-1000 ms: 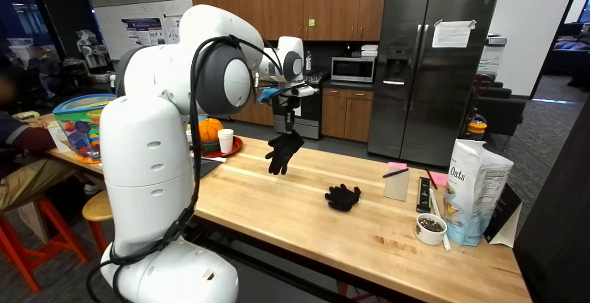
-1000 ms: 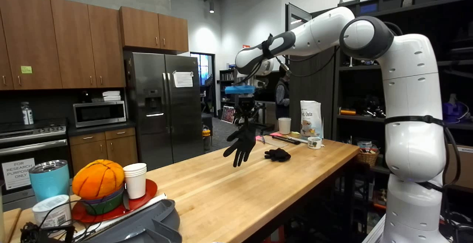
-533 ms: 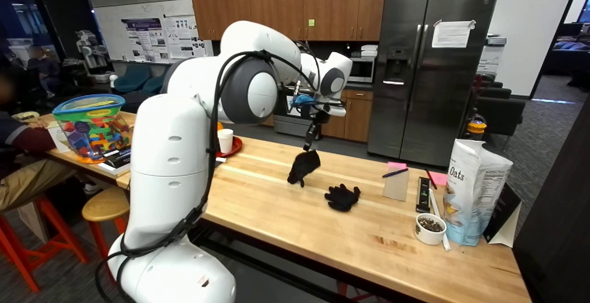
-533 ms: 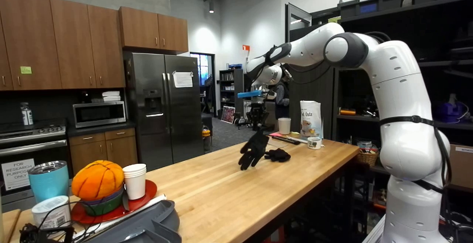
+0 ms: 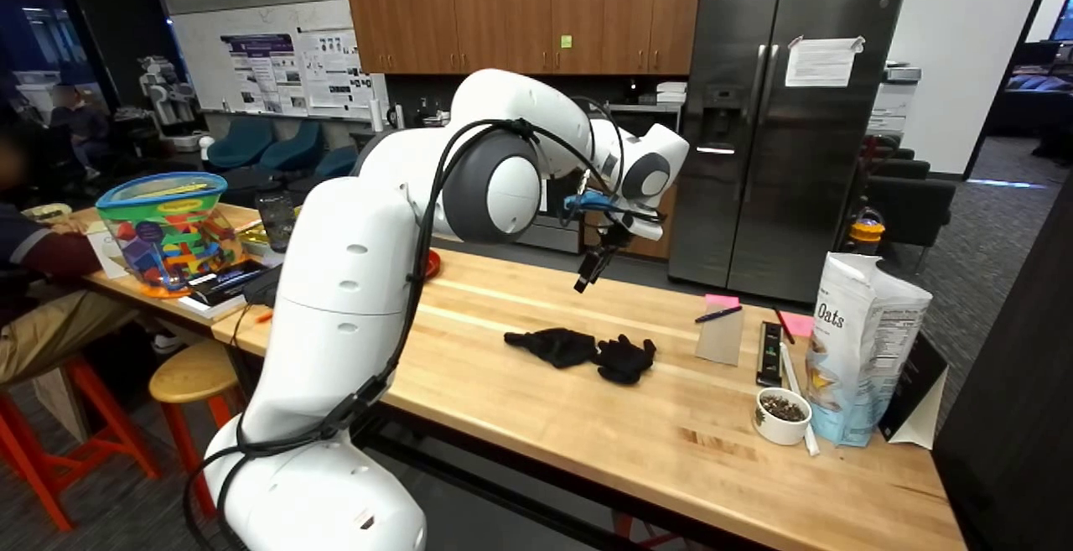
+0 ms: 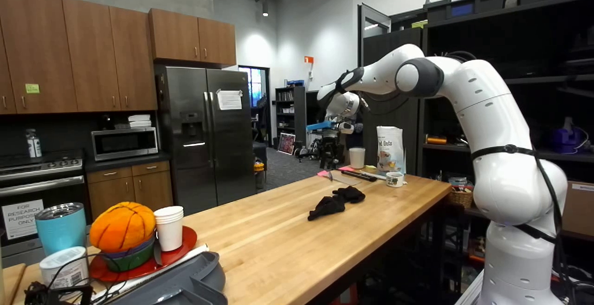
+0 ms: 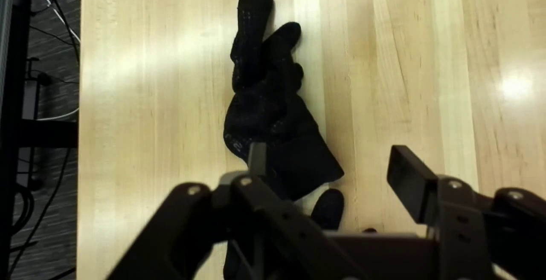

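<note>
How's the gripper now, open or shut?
The gripper is open: in the wrist view its fingers stand wide apart, holding nothing.

Arm [image 5: 342,316]: was glossy white, with oval recesses [image 5: 356,249]
Joint [image 5: 463,190]: was dark grey around a white disc [image 5: 514,194]
Cables [image 5: 362,404]: were black, strapped on
Wrist strip [image 6: 320,126]: was blue
Gripper [image 7: 332,171]: was black with pale screws [image 7: 455,184]

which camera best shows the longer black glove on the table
The wrist view: it looks down on the longer glove close up, so its fingers and cuff stand out. Both exterior views show it only as a small dark shape beside the bunched glove.
</note>
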You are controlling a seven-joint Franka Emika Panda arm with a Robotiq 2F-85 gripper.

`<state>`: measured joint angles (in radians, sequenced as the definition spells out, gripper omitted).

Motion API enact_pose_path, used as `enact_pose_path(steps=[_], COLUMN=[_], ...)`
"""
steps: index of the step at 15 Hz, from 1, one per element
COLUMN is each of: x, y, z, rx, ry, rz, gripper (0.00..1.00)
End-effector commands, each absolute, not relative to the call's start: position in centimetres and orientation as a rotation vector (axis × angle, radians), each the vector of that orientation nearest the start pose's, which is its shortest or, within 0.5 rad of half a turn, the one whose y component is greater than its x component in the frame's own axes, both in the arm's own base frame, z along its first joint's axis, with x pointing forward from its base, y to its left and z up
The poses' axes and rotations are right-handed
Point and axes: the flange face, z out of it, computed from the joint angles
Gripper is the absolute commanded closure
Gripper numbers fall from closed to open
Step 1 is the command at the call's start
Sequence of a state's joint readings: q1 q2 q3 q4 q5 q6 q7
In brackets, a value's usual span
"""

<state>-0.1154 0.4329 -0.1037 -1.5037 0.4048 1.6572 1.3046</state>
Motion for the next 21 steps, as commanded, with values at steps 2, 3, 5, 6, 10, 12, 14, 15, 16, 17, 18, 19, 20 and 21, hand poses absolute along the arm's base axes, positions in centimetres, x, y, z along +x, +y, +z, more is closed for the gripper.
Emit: enact_pose_path(steps=[2, 3, 5, 6, 10, 12, 14, 15, 16, 17, 18, 19, 20, 21], x=[65.0, 64.8, 64.6, 64.5, 63.4, 62.8, 62.3, 62.0, 61.7, 61.4, 61.2, 61.0, 60.8, 60.6], y=[-9.5, -8.9, -7.5, -6.7, -3.3, -2.0, -1.3, -1.1, -1.1, -1.3, -1.4, -1.6, -1.7, -1.9], z=[41.2, 41.2, 41.0, 40.9, 39.9, 39.3, 38.8, 38.6, 38.3, 38.0, 37.7, 37.4, 37.0, 36.7], rx=[-1.985, -2.007, -2.061, -2.091, -2.240, -2.297, -2.335, -2.345, -2.351, -2.353, -2.356, -2.356, -2.356, -2.358], ry=[2.168, 2.166, 2.150, 2.142, 2.051, 2.009, 1.970, 1.949, 1.933, 1.925, 1.916, 1.914, 1.912, 1.909], rz=[0.592, 0.582, 0.574, 0.575, 0.698, 0.765, 0.817, 0.840, 0.862, 0.882, 0.902, 0.919, 0.933, 0.948], gripper=[0.00, 0.00, 0.00, 0.00, 0.00, 0.00, 0.00, 0.00, 0.00, 0.00, 0.00, 0.00, 0.00, 0.00])
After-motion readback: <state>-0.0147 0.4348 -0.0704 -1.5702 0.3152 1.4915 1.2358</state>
